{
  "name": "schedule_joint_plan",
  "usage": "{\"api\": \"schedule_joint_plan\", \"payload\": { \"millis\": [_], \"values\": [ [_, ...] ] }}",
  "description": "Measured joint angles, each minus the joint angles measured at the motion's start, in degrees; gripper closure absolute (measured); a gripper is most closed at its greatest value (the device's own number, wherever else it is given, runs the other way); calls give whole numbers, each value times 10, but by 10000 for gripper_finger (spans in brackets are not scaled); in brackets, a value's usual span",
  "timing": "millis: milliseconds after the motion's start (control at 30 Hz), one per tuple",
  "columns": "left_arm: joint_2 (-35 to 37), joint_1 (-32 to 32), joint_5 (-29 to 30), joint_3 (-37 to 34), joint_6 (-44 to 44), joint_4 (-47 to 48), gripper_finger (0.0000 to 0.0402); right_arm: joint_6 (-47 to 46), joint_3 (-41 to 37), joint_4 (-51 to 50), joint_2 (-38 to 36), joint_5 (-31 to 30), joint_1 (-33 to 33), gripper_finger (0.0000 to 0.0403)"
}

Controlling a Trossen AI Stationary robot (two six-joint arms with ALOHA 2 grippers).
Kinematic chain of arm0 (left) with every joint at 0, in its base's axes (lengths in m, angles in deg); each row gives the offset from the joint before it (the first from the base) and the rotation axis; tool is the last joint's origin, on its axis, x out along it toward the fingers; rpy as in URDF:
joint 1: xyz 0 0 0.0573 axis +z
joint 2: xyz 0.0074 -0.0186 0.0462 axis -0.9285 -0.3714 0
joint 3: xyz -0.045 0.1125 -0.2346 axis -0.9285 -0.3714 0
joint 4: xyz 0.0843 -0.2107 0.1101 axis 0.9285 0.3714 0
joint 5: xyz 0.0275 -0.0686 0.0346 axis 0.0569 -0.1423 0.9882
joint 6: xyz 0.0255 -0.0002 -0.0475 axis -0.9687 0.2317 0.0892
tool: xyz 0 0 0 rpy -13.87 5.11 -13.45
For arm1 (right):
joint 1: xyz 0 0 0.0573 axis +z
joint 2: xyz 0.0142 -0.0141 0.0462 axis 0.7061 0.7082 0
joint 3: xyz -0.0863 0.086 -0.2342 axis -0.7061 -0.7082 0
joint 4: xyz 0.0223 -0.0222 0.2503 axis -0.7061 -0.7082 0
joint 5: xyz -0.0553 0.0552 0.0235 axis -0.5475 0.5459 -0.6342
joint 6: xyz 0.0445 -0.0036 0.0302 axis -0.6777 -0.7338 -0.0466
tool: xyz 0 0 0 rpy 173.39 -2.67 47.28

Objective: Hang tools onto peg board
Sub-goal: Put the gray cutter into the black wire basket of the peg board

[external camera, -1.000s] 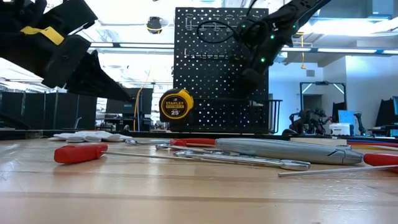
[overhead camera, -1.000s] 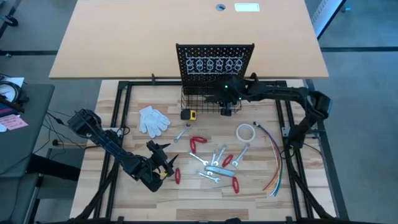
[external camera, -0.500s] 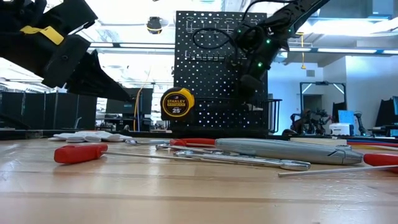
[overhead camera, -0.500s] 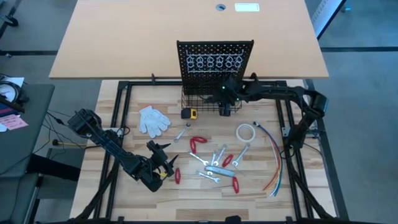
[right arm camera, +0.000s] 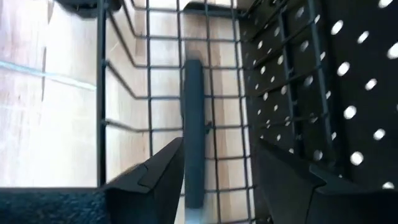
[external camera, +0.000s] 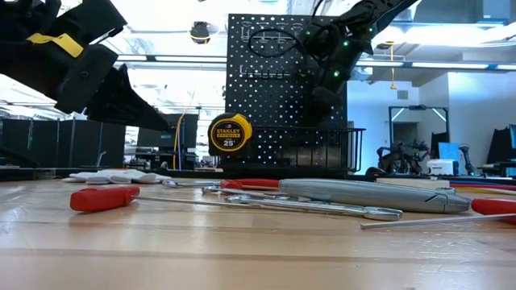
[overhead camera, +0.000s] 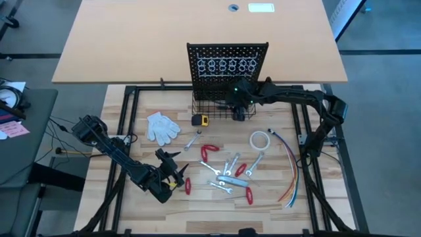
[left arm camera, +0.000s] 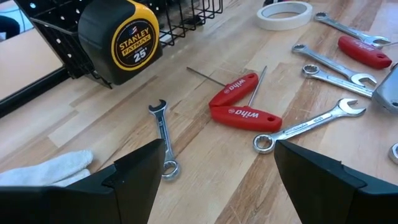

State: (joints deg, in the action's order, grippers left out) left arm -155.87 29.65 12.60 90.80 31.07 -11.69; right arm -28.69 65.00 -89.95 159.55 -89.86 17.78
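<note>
Pale plank tabletop [overhead camera: 131, 131] bears slim steel wrenches [overhead camera: 227, 176]; right pincer [overhead camera: 241, 113] spread over black wire basket [overhead camera: 214, 112].

peg board [overhead camera: 227, 56] upright, black, perforated, row of pale ring hooks [overhead camera: 227, 66] across its face; black wire basket [overhead camera: 217, 108] at its base. a dark slim tool [right arm camera: 193, 130] lies flat inside the basket. silver wrenches [overhead camera: 227, 174] and red-handled tools [overhead camera: 209, 151] lie loose on the wood in front of the board; one small wrench [left arm camera: 163, 140] lies apart, beside two crossed red handles [left arm camera: 239, 102].
</note>
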Motion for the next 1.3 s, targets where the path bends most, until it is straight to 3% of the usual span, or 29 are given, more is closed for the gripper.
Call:
{"api": "schedule_joint_plan", "payload": {
  "millis": [367, 700, 1067, 1300],
  "values": [
    [0, 0, 0, 0, 2, 0, 102, 5, 0, -9, -16, 0, 1, 198],
    [0, 0, 0, 0, 12, 0, 102, 5, 0, -20, -111, -1, 19, 198],
    [0, 0, 0, 0, 15, 0, 102, -4, 0, -57, -214, -1, 79, 198],
    [0, 0, 0, 0, 17, 0, 102, -43, -8, -126, -252, -2, 157, 214]
  ]
}}
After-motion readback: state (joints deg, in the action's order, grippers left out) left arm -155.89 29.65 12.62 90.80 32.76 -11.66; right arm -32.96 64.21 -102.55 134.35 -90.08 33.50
